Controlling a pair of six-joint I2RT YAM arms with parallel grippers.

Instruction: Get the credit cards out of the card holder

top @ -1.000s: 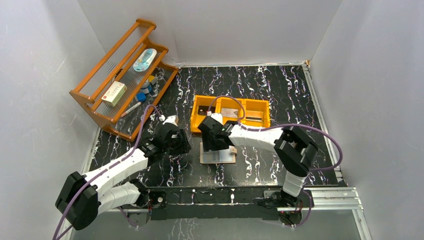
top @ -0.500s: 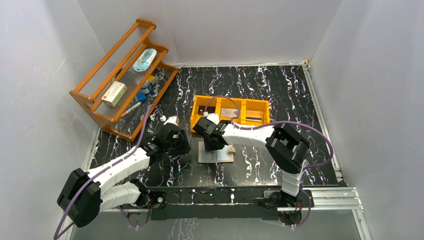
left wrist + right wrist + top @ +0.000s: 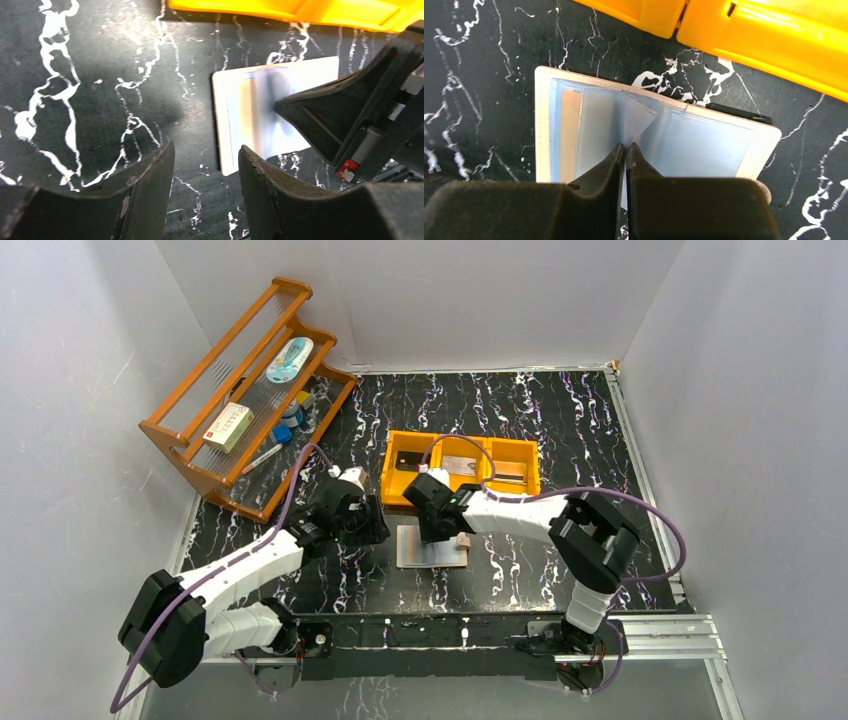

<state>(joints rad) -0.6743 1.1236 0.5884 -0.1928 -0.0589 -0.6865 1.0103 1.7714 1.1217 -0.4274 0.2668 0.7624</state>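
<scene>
The card holder lies open on the black marbled table, its shiny blue-silver sleeves facing up. My right gripper is shut on a middle sleeve leaf that stands up from the fold; in the top view it sits over the holder's far edge. A beige insert shows in the leftmost sleeve; I cannot tell whether it is a credit card. My left gripper is open just left of the holder, holding nothing. Flat cards lie in the orange tray, one black.
The orange three-compartment tray stands directly behind the holder, its wall close to both grippers. A wooden rack with small items leans at the back left. White walls enclose the table.
My right gripper has closed on the sleeve leaf. The left gripper has shifted right, closer to the holder. The holder has moved slightly under the right gripper.
</scene>
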